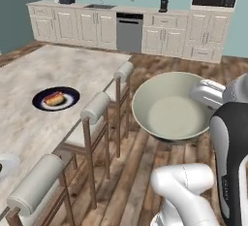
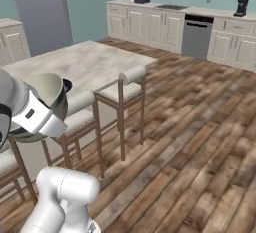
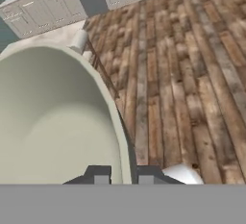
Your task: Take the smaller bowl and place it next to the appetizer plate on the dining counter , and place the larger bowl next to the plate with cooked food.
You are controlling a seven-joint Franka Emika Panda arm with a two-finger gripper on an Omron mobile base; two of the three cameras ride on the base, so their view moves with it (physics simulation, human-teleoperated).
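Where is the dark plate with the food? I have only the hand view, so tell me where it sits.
Observer: The dark plate lies on the stone counter, left of the row of stools.
Operator: Tell me whether the big bowl is over the counter yet.
Observer: Not yet. In the left base view the big bowl hangs over the wood floor, to the right of the stools.
Operator: Report anything else on that counter.
Observer: The edge of a white plate shows at the counter's near end, at the left border of the left base view.
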